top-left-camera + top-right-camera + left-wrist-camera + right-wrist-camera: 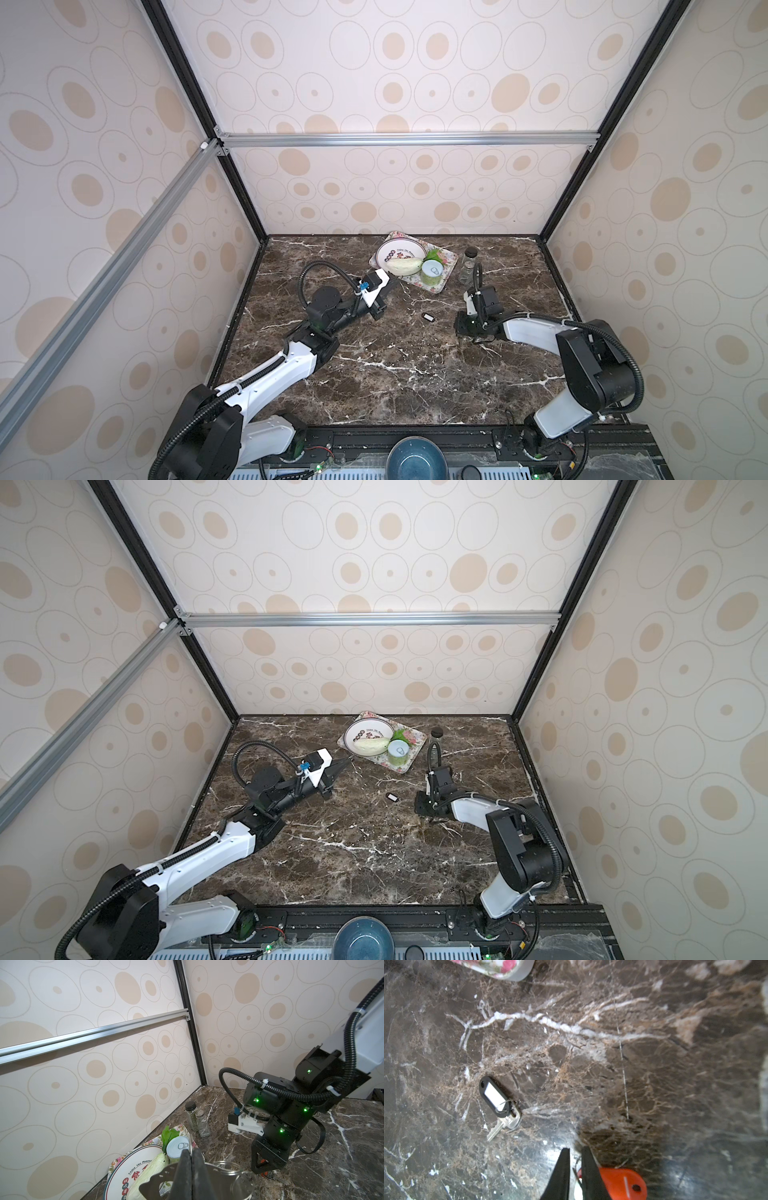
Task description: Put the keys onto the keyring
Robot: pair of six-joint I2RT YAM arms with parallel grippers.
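Left wrist view, tray (152,1141) holding plate (122,1169), can (176,1147), perhaps cabbage (145,1172)

Jaws of the left gripper (191,1153) tight on the keyring (160,1175), perhaps two wire loops (239,1172) alongside

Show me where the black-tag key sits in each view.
Top view: black-tag key on the marble mid-table, between the arms, nearer the camera than the tray.
Top view: same spot, the tray behind it.
Left wrist: key not seen; the tray's floral edge shows.
Right wrist: key lies flat on the marble; a tray corner is in frame.
Shared landmark: the tray.
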